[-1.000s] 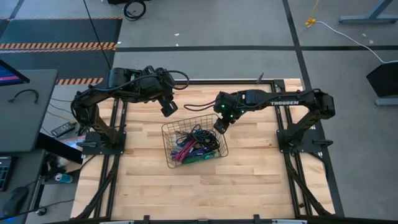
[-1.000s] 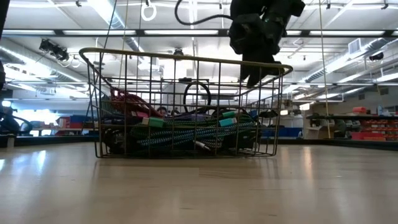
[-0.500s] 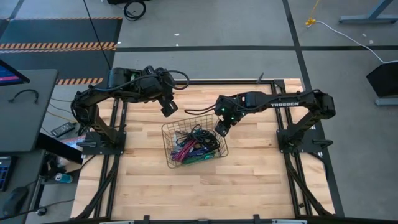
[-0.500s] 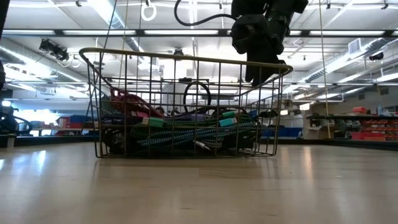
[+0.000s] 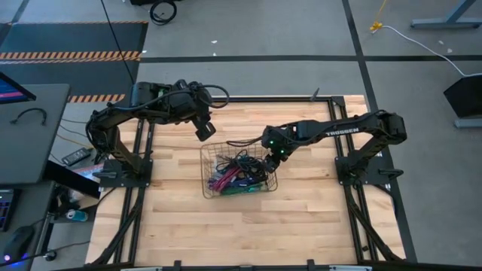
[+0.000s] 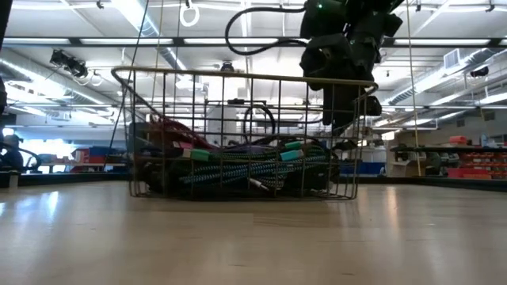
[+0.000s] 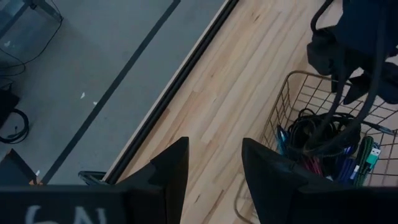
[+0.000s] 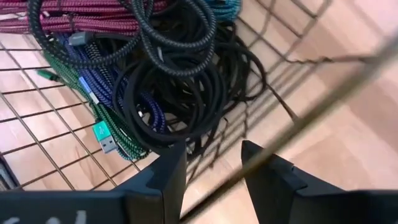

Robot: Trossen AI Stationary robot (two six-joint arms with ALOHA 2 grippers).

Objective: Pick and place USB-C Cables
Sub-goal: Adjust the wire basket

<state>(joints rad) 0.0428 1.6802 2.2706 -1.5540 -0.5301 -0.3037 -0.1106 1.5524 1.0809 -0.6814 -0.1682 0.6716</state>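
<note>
A wire basket (image 5: pixel 202 162) stands mid-table, filled with USB-C cables (image 5: pixel 235 175): black coils (image 8: pixel 168 81), magenta, blue, green and teal bundles lying on its mesh floor. My right gripper (image 5: pixel 266 159) is open and points steeply down at the basket's right rim, just above the black coils (image 6: pixel 342 119). My left gripper (image 5: pixel 205 134) hangs open and empty, high above the table beyond the basket's far left corner; its wrist view (image 7: pixel 214 155) shows bare wood, the floor beyond the table edge and part of the basket with its cables. My right gripper (image 8: pixel 211 162) stands at the basket's right rim wire (image 8: pixel 311 109), which runs slantwise across the gap between its open fingers. I cannot tell whether a finger touches the wire. No cable is between the fingers.
Bare wooden tabletop (image 5: pixel 226 226) lies all around the basket, widest on the near side. Dark frame rails (image 5: pixel 143 188) run along the left and right edges. The basket's upright wire walls (image 6: pixel 238 75) ring the cables.
My right gripper has gone down and toward the near edge, from just beyond the basket's far right corner to its right rim, rolling slightly. The basket has shifted a little toward the table's right. My left gripper has kept still.
</note>
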